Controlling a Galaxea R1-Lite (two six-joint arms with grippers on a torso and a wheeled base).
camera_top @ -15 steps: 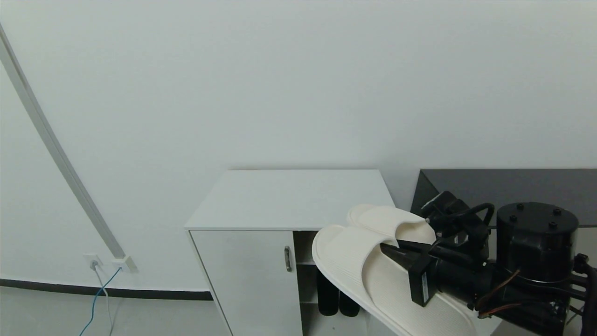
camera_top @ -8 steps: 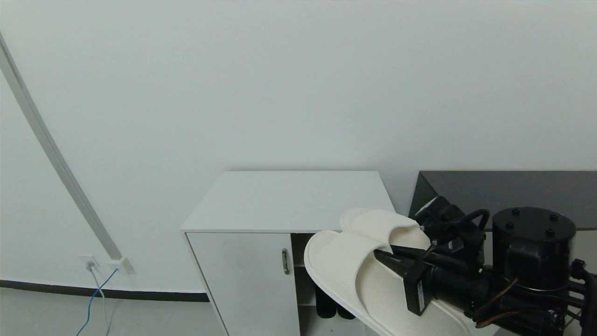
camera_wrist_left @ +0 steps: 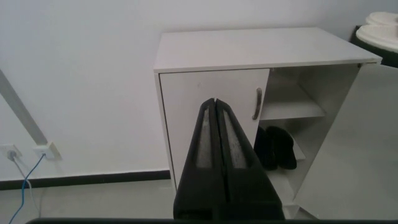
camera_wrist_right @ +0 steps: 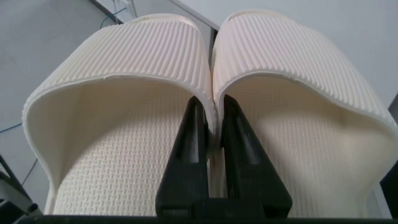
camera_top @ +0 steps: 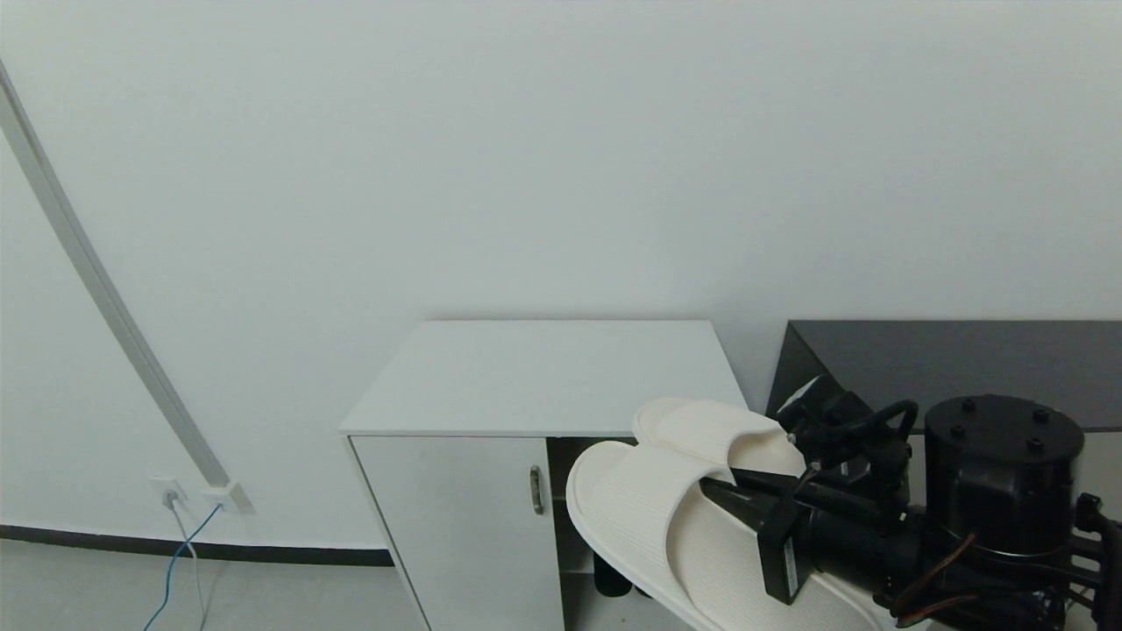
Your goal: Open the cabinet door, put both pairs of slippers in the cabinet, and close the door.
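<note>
The white cabinet (camera_top: pixel 543 372) stands against the wall with its left door (camera_top: pixel 465 526) closed and its right half open, showing shelves. A black pair of slippers (camera_wrist_left: pixel 277 148) rests on a low shelf inside; the head view shows just a bit of the black pair (camera_top: pixel 611 574). My right gripper (camera_top: pixel 714 486) is shut on the white slippers (camera_top: pixel 649 517), pinching their inner walls (camera_wrist_right: pixel 211 109) together, toes toward the open compartment. My left gripper (camera_wrist_left: pixel 214 102) is shut with nothing in it, off the cabinet front and pointing at the closed door.
A dark grey surface (camera_top: pixel 947 350) lies right of the cabinet. A metal handle (camera_top: pixel 535 489) sits on the closed door's edge. A wall socket with cables (camera_top: pixel 175 495) and a slanted conduit (camera_top: pixel 88 272) are at the left, with bare floor below.
The right gripper with the white slippers has moved a little left and down toward the open compartment, covering more of the black pair. The head view also shifted slightly.
</note>
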